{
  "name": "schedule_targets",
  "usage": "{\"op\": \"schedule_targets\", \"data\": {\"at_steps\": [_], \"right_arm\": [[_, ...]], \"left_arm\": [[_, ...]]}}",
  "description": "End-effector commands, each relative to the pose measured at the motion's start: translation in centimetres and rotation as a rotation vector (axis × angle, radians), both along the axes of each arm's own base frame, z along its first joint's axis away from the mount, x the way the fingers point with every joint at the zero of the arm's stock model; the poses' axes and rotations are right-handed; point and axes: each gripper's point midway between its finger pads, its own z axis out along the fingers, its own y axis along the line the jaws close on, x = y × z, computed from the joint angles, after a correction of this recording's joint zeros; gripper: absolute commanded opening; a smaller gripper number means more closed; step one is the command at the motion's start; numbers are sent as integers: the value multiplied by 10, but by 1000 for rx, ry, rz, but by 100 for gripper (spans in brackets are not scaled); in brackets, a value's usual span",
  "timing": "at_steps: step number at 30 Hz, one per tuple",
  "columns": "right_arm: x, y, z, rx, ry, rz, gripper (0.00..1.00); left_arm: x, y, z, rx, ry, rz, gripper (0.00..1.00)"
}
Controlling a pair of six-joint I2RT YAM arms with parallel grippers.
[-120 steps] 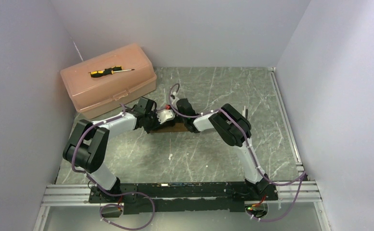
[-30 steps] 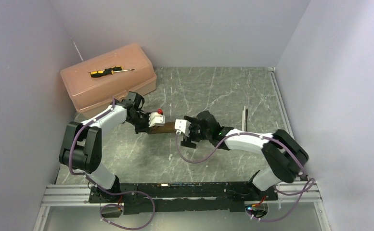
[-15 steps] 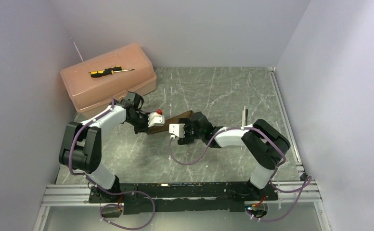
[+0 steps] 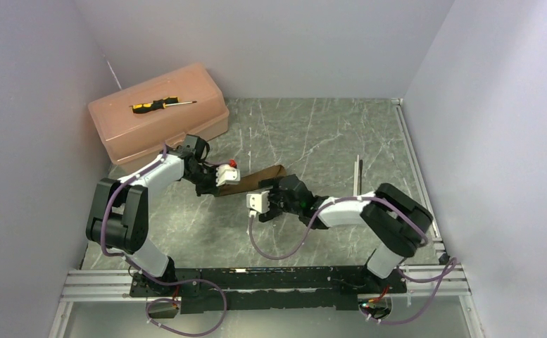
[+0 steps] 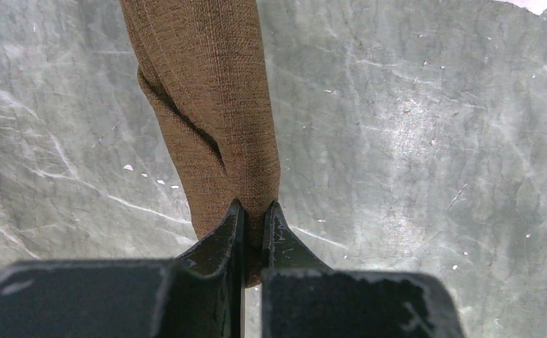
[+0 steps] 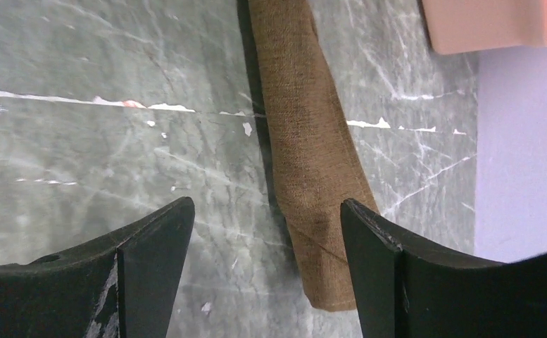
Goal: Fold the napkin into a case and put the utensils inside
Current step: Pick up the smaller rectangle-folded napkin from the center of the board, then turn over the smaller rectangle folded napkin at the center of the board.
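Observation:
The napkin (image 4: 265, 174) is a narrow brown folded strip lying at a slant on the table, a case shape. My left gripper (image 4: 227, 177) is shut on its left end; in the left wrist view the fingertips (image 5: 274, 215) pinch the cloth (image 5: 207, 105). My right gripper (image 4: 256, 204) hangs open just near of the strip. In the right wrist view the napkin (image 6: 305, 141) ends between the wide-apart jaws of the right gripper (image 6: 267, 211), close to the right finger and apart from it. One thin silvery utensil (image 4: 357, 173) lies to the right.
A pink box (image 4: 159, 116) stands at the back left with a yellow-and-black screwdriver (image 4: 159, 105) on its lid; its corner (image 6: 495, 24) shows in the right wrist view. Walls close in both sides, and a rail (image 4: 418, 176) runs along the table's right edge.
My right gripper has drawn back toward the near edge and left, still open, with its elbow swinging out. More of the napkin shows, slanting up to the right. The left gripper holds still.

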Motion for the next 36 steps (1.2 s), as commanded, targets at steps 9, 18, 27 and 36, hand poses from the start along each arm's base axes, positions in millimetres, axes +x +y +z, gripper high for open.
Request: {"op": "schedule_targets", "data": {"at_steps": [9,18,27,36], "right_arm": [[68,20,-9,-59,-145,-1,81],[67,12,-34,-107,-74,4,59],[61,19,-21,-54,195,-126,0],[-40,12,16,-105,786,-41,0]], "left_arm": [[1,-1,11,-19,-33,-8,3],[3,2,14,-6,-36,10,3],[-9,-1,46,-48,38,-13,3],[-62,-15,90,-150,296,-37,3]]}}
